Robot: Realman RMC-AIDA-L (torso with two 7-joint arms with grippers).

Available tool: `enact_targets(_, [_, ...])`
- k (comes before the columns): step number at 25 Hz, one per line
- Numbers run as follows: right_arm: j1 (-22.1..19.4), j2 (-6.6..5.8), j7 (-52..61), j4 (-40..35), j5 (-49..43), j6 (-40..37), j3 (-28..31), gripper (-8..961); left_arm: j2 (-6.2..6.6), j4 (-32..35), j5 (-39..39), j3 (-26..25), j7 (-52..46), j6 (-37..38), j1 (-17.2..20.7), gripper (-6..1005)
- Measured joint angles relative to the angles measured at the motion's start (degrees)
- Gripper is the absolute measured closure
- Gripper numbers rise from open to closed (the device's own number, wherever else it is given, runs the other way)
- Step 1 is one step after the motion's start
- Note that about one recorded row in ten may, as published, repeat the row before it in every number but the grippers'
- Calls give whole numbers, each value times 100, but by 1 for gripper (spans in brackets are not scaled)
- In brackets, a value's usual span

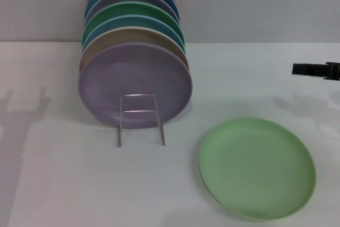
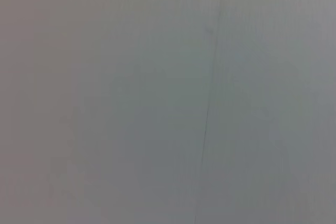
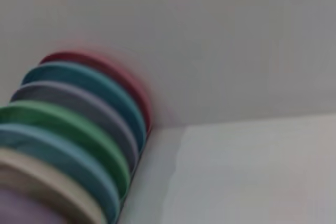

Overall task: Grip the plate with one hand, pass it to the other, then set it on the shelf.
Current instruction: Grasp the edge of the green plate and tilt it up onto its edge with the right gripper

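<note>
Nearest, the round matte mint-green plate (image 1: pixel 257 168) lies flat by the white desk's (image 1: pixel 53 184) front right edge; right gripper (image 1: pixel 316 70) hovers beyond at the right edge, finger state unclear; silver wire shelf (image 1: pixel 140 119) props upright plates mid-desk

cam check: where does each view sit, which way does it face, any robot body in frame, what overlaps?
Head: high, looking forward and down at the table, light green plate, wire shelf holding upright plates; right gripper at the right edge.
Left wrist: faces a blank grey surface; no body.
Right wrist: faces the upright plates from the side; no body.
Shared: head and right wrist see those plates.
</note>
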Motion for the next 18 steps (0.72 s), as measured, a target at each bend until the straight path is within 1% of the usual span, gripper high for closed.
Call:
enact_targets(2, [163, -27, 98, -64, -156, 408, 192, 314, 1, 0, 1, 0, -1, -1, -4, 170])
enact_targets(3, [273, -42, 251, -71, -390, 661, 260, 314, -3, 1, 0, 0, -2, 2, -6, 170])
enact_targets(4, [273, -42, 251, -71, -390, 661, 260, 314, -3, 1, 0, 0, -2, 2, -6, 170])
enact_targets(6, [359, -68, 402, -72, -661, 903, 265, 314, -7, 3, 0, -1, -2, 4, -7, 170])
enact_targets(8, [474, -113, 596, -74, -990, 1308, 291, 313, -7, 3, -1, -7, -4, 9, -8, 170])
enact_targets(9, [474, -113, 596, -74, -990, 1308, 291, 313, -7, 3, 0, -11, -4, 11, -11, 170])
enact_targets(11, [548, -139, 708, -76, -1227, 1559, 346, 313, -7, 3, 0, -16, -4, 11, -15, 170])
enact_targets(14, [670, -164, 833, -112, -1614, 1860, 497, 313, -5, 4, -7, -38, -5, 14, -41, 170])
enact_targets(18, [806, -182, 948, -246, -1877, 2209, 705, 313, -5, 4, -40, -54, -5, 18, -58, 170])
